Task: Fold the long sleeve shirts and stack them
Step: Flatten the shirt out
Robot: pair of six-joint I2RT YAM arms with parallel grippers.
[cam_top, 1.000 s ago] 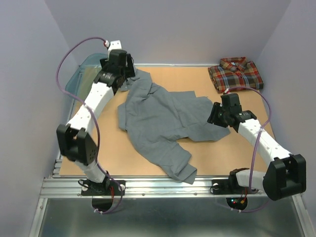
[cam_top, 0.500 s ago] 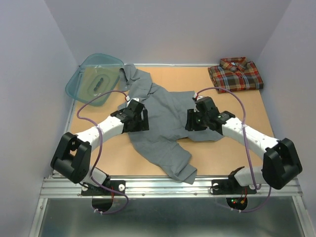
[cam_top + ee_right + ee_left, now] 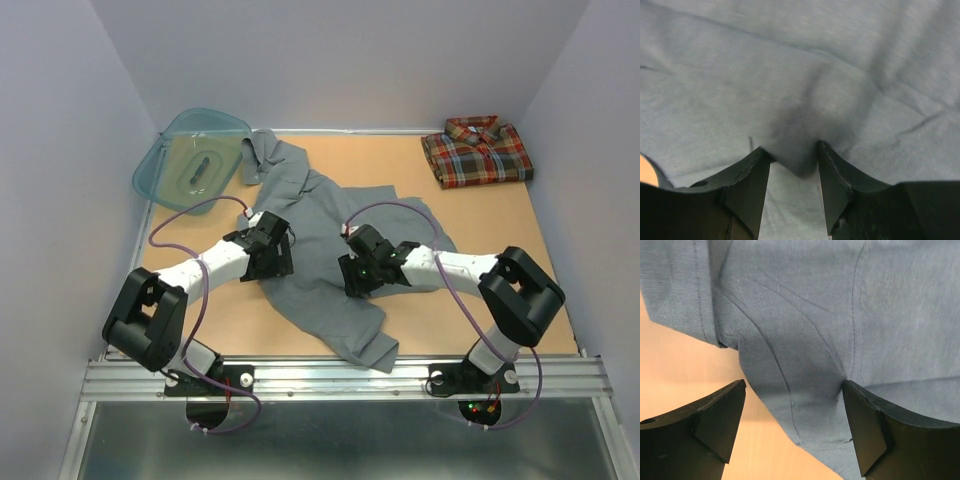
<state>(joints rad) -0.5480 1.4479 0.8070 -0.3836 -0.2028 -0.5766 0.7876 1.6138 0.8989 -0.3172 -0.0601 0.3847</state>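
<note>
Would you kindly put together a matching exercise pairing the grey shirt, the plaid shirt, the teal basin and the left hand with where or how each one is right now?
Things:
1. grey shirt
2. plaid shirt
3. teal basin
4. left hand

Places or states:
A. folded, at the far right corner of the table
B. wide open, holding nothing
C. at the far left corner
D. lying unfolded across the middle

Pairs: 1-D, 2-A, 3-C, 4-B.
</note>
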